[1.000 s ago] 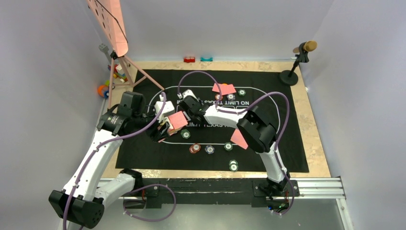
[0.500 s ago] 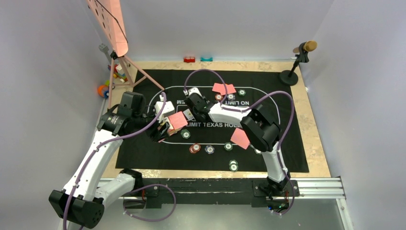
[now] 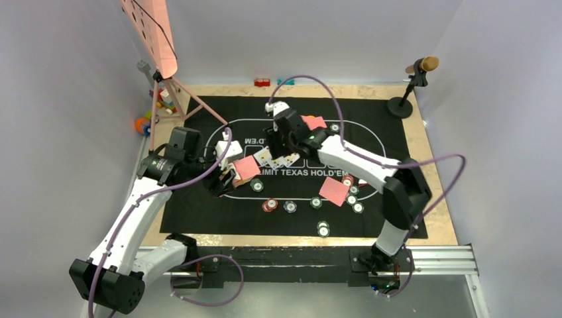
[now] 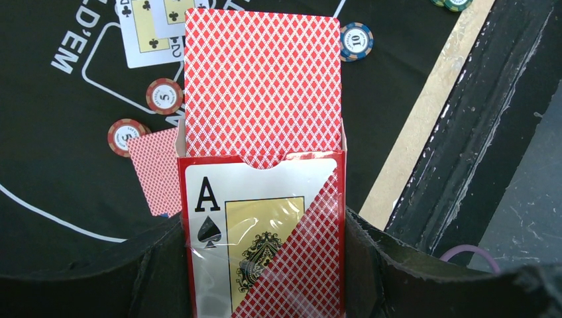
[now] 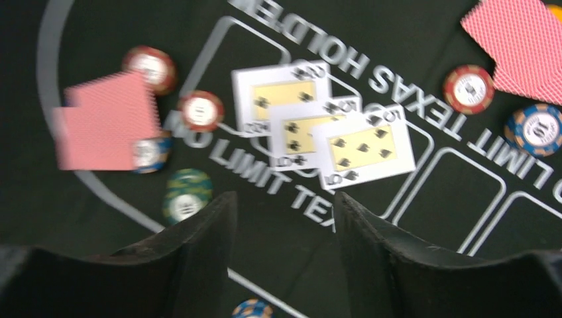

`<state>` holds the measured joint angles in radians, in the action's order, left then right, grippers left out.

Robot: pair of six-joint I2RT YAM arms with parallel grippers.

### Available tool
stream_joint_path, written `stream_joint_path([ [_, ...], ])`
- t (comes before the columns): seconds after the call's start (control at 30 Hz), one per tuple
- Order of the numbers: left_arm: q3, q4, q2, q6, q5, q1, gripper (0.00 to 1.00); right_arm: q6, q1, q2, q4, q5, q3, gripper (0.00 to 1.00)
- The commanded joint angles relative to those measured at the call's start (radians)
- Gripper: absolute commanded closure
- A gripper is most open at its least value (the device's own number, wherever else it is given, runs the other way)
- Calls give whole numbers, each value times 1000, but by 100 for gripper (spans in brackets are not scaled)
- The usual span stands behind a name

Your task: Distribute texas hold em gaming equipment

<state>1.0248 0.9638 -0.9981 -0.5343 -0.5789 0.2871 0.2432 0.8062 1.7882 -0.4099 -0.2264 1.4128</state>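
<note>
My left gripper (image 4: 265, 265) is shut on an open red card box (image 4: 265, 225) with an ace of spades on its front. Red-backed playing cards (image 4: 262, 79) stick up out of it. In the top view the box (image 3: 246, 167) hangs over the mat's left part. My right gripper (image 5: 285, 218) is open with nothing between its fingers. It hovers above three face-up cards (image 5: 321, 142) overlapping in a row on the printed boxes (image 3: 278, 159). Red-backed card pairs (image 3: 311, 122) (image 3: 333, 191) lie face down. Red (image 5: 468, 88), green (image 5: 187, 195) and blue (image 5: 538, 129) chips are scattered around.
The black mat (image 3: 397, 165) covers most of the table. A microphone stand (image 3: 407, 86) is at the back right and a pink stand (image 3: 166, 86) at the back left, with toy blocks (image 3: 156, 109) beside it. More chips (image 3: 323, 228) lie near the front edge.
My right arm has swung back from the card box toward the far side of the mat and its jaws have widened. The face-up cards are now uncovered. My left arm has stayed still.
</note>
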Motion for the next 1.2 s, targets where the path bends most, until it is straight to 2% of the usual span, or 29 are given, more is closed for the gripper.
stream_joint_path([
  [0.0, -9, -50, -9, -4, -36, -9, 100, 118, -79, -175, 49, 337, 21, 38],
  [0.07, -8, -60, -23, -7, -39, -9, 100, 168, -108, -233, 110, 475, -17, 31],
  [0.13, -8, -73, -36, -10, -40, -9, 100, 203, -113, -270, 161, 582, -45, 17],
  [0.17, -6, -82, -45, -12, -41, -9, 100, 215, -113, -271, 167, 634, -46, 13],
  [0.37, 51, -100, -115, -25, -56, -9, 100, 292, -113, -219, 252, 842, -77, 7],
  [0.43, 66, -108, -135, -28, -61, -9, 100, 313, -113, -203, 285, 869, -93, 6],
  [0.77, 94, -132, -191, -30, -88, -9, 100, 287, -113, -140, 239, 878, -89, 3],
  [1.17, 100, -116, -150, -7, -93, -9, 100, 340, -111, -117, 310, 918, -147, 1],
])
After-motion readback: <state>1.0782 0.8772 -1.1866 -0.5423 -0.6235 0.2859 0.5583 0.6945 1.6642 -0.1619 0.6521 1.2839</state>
